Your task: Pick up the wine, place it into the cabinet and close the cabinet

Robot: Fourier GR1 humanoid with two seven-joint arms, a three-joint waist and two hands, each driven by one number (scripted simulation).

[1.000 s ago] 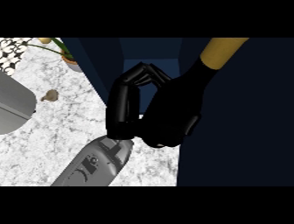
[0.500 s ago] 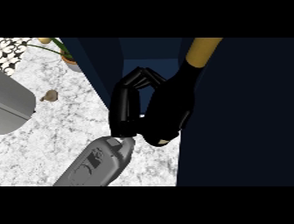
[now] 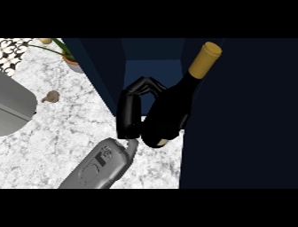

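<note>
The wine bottle (image 3: 171, 111) is dark with a gold foil top and leans with its neck toward the upper right. It sits in the opening of the dark blue cabinet (image 3: 153, 66), its base just above the marble counter (image 3: 53, 146). My left hand (image 3: 131, 113) is on the bottle's left side with its fingers curled round the body. Its grey forearm (image 3: 99, 166) comes up from the lower edge. The cabinet door (image 3: 250, 115) stands as a dark panel to the right of the bottle. My right hand does not show.
A large grey rounded shape (image 3: 1, 106) fills the left edge. A small brown object (image 3: 49, 95) lies on the counter beside it. A potted plant (image 3: 70, 60) stands at the back near the cabinet's left side, with a patterned wall (image 3: 4, 49) behind.
My left hand has stayed roughly in place. The gold top has swung left, so the bottle stands more upright.
</note>
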